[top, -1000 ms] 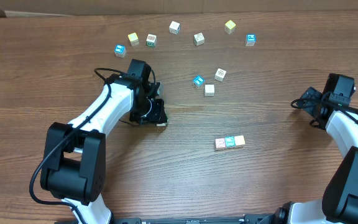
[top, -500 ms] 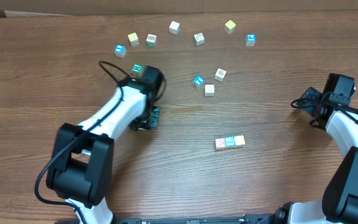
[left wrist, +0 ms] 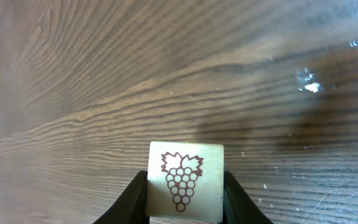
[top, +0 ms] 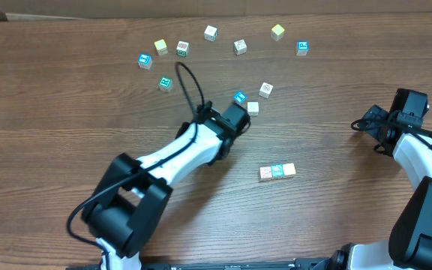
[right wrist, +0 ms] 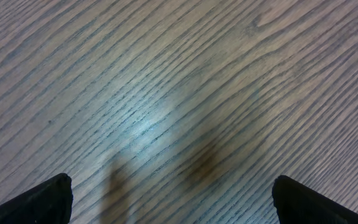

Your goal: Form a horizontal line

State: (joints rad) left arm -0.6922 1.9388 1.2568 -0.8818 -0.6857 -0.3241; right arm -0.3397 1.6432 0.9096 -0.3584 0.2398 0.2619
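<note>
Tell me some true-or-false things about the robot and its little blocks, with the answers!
1. The left gripper is clamped on a grape cube. True.
2. The row of touching cubes has five cubes. False: three show, with whitish, teal and whitish tops.
3. The right gripper holds a cube. False: it is open, with only bare table between its fingers.
4. Loose cubes lie apart from the row. True.

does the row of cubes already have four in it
No, the overhead view shows only three touching cubes in the horizontal line, while the left gripper holds a grape cube.
</note>
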